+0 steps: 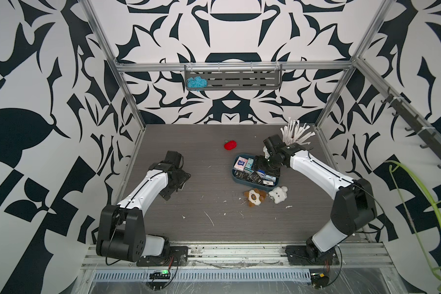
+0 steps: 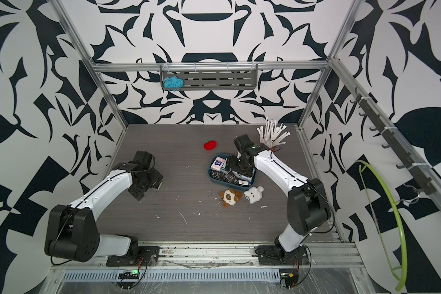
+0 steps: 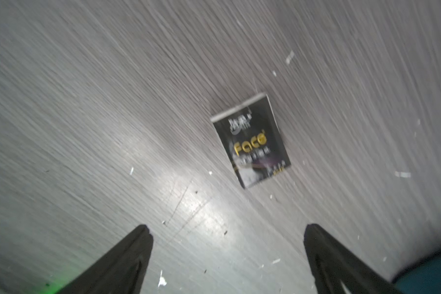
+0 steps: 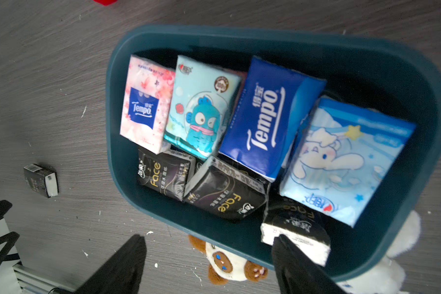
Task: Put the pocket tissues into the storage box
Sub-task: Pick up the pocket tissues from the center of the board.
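Left of centre on the counter (image 1: 214,216), a black Face tissue pack (image 3: 251,141) lies lengthwise just ahead of the open left end effector (image 3: 226,226).

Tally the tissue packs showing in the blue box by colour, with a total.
Pink packs: 1
Light blue packs: 2
Dark blue packs: 1
Black packs: 3
Total: 7 visible in the storage box; any beneath are hidden.

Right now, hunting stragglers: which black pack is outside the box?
The black pack alone on the table; the other black ones sit in the storage box.
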Controlling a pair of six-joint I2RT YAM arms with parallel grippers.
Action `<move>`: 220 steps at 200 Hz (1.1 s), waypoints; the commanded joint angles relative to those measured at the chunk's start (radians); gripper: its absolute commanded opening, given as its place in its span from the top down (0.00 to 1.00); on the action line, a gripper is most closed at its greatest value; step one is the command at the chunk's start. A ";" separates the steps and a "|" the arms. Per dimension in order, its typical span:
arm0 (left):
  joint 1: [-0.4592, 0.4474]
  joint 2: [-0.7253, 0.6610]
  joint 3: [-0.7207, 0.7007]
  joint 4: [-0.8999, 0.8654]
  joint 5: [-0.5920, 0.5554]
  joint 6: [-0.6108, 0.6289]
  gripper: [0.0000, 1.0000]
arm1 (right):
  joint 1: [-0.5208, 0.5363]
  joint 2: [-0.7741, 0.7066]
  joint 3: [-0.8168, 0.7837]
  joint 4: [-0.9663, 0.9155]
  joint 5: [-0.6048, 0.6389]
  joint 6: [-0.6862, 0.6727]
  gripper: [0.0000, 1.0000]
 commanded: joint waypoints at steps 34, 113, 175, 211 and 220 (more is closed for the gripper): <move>0.046 0.092 0.009 0.097 0.008 -0.073 0.06 | 0.006 0.065 0.137 -0.066 0.000 -0.095 0.17; 0.072 0.279 0.050 0.241 0.067 -0.082 0.11 | 0.005 0.128 0.211 -0.113 -0.003 -0.147 0.17; 0.072 0.340 0.076 0.255 0.088 -0.074 0.36 | 0.001 0.125 0.222 -0.158 0.013 -0.175 0.17; 0.072 0.285 0.036 0.265 0.095 -0.057 0.63 | -0.001 0.105 0.195 -0.159 0.024 -0.170 0.17; 0.073 0.271 0.033 0.257 0.096 -0.047 0.63 | -0.001 0.099 0.187 -0.158 0.023 -0.168 0.17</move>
